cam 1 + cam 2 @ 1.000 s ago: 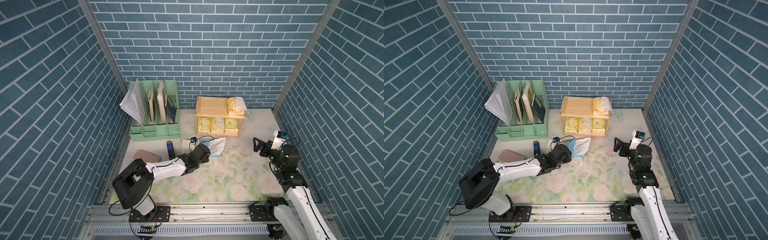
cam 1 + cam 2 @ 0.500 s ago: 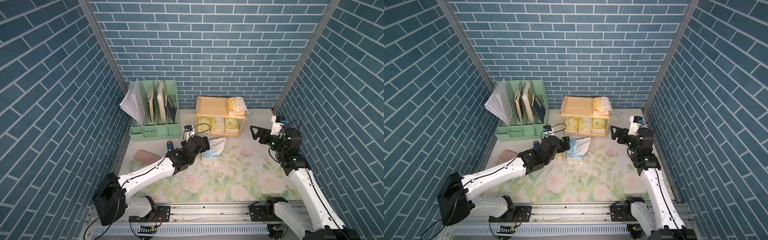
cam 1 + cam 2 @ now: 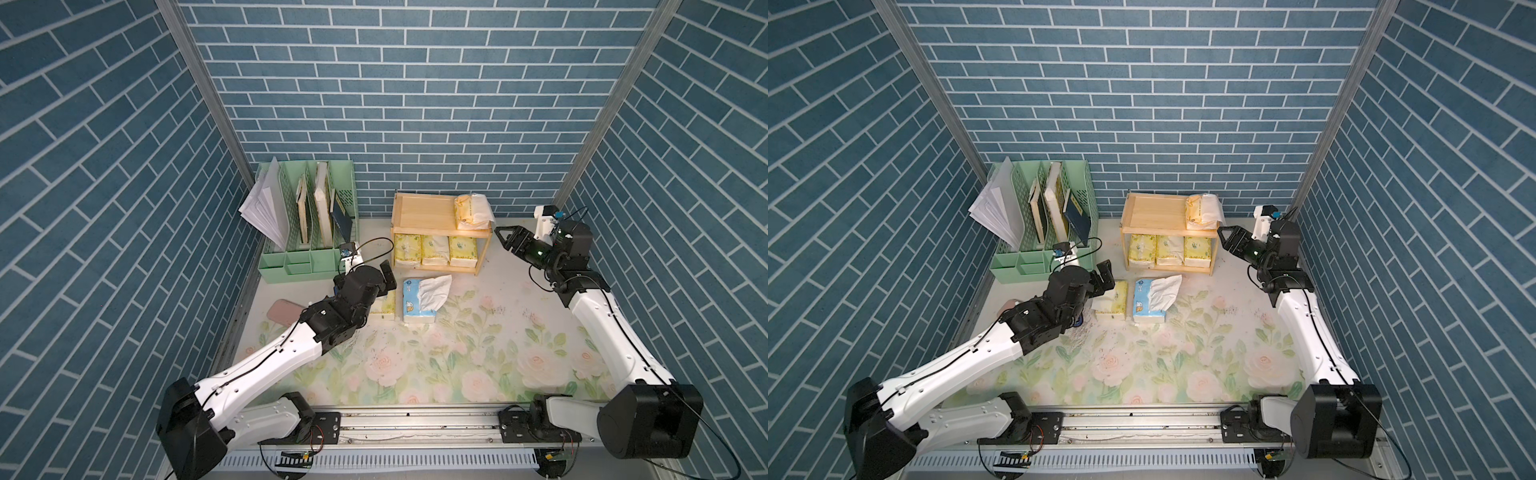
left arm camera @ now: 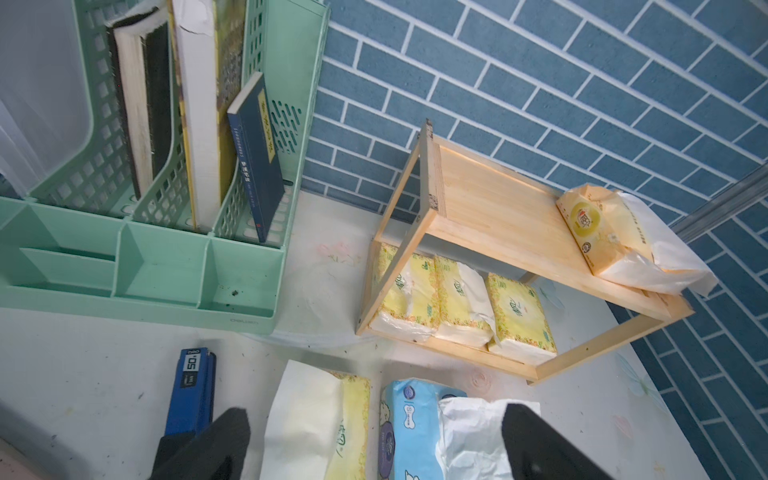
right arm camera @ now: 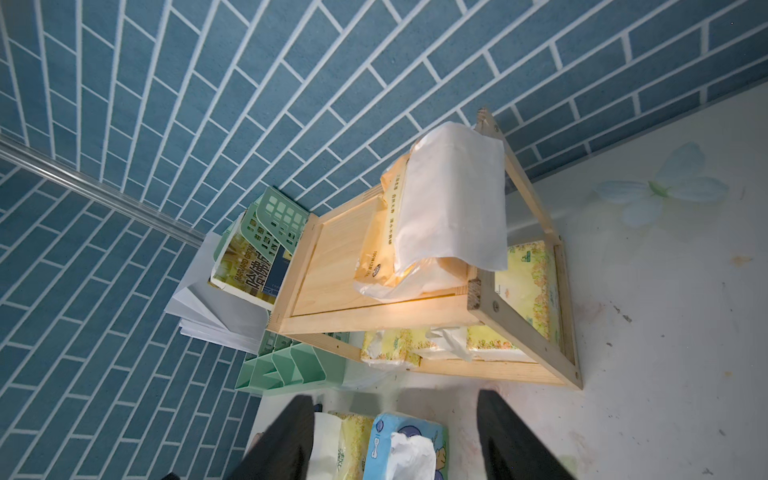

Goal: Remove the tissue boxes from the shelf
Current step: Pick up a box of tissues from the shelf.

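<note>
Left white-and-black arm [image 3: 266, 357] stretched forward and low, elbow sharply bent. Left black two-finger gripper [image 4: 374, 440] was wide open, nothing held. Right white-and-black arm [image 3: 598, 324] reached forward from base, wrist bent inward. Right black two-finger gripper [image 3: 503, 237] pointed inward, jaws parted, empty.

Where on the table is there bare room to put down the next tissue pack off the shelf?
Widest: the floral mat in front of the blue-and-white pack, between the left arm and right arm. Also the strip from the shelf to the right arm. Crowded: around the stapler and yellow-green pack by the organizer, where the left gripper hovers.
</note>
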You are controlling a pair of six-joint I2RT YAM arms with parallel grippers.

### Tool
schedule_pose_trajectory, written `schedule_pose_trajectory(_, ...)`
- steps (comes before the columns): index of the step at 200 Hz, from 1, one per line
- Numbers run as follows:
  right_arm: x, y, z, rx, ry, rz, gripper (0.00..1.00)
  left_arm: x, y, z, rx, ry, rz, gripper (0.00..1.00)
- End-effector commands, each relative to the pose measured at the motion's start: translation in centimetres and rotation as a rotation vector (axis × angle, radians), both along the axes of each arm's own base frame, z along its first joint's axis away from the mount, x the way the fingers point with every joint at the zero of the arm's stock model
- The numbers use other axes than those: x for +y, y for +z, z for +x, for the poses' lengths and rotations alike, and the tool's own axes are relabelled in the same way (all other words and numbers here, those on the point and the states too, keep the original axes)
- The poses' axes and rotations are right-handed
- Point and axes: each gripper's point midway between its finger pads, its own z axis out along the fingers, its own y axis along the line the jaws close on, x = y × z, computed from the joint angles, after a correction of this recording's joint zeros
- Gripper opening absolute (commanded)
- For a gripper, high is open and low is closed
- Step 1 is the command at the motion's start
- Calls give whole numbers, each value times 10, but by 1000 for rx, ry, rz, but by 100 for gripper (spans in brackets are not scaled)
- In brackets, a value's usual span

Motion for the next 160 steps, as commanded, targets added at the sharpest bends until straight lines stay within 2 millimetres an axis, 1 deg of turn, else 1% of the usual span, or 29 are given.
schedule_pose_trajectory(1, 3, 10, 11, 1, -27, 25, 64, 16, -9, -1, 13, 32, 55, 100)
schedule_pose_trajectory(23, 3, 8, 22, 10, -50, 14, 63, 24, -12, -1, 14, 47, 84, 100)
schedule_pose_trajectory(63, 6, -3, 43, 49, -78, -4, 60, 35, -12, -1, 8, 83, 139, 100)
schedule_pose_trajectory(93, 18, -8, 58, 66, -71, -18, 58, 38, -14, -1, 8, 90, 160, 100)
schedule_pose_trajectory(102, 22, -10, 61, 70, -66, -22, 56, 39, -15, -1, 8, 93, 165, 100)
schedule_pose_trajectory(110, 25, -12, 64, 76, -63, -26, 52, 39, -16, -1, 8, 93, 166, 100)
schedule_pose_trajectory(125, 29, -18, 69, 94, -61, -32, 50, 40, -17, -1, 10, 97, 169, 100)
schedule_pose_trajectory(144, 29, -24, 74, 103, -80, -44, 50, 41, -18, -2, 10, 97, 168, 100)
schedule_pose_trajectory(160, 27, -24, 79, 101, -97, -61, 50, 43, -18, -3, 8, 100, 166, 100)
